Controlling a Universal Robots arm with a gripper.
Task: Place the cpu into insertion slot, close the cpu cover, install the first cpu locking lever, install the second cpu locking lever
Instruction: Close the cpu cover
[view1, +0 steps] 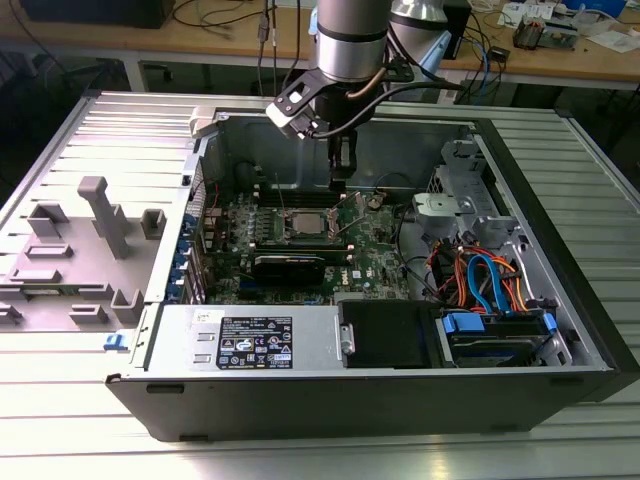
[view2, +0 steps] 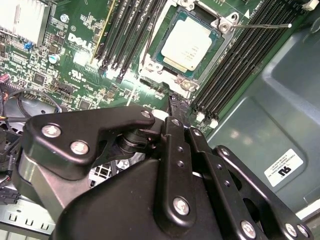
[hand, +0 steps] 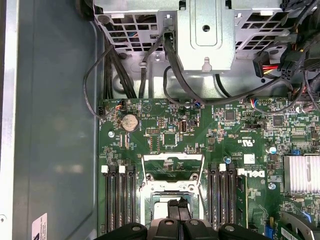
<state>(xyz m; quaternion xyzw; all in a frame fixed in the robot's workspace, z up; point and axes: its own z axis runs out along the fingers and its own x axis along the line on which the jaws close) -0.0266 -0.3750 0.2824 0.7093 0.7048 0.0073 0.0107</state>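
Since cpu (view2: 186, 45) sits in slot (view2: 220, 25) and cover (hand: 172, 158) looks raised, the claw (hand: 178, 205), pressed together and empty near it, should nudge it down slowly, squarely.

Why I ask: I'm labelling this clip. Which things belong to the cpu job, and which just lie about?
Job: cpu, slot, cover, lever, gripper.
Lying about: memory slots, heatsink, coin cell, cables, drive cage.

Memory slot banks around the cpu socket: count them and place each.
2. One bank flanks the insertion slot on the side of the bare case wall; the other bank flanks it on the silver heatsink's side. The gripper may hide more.
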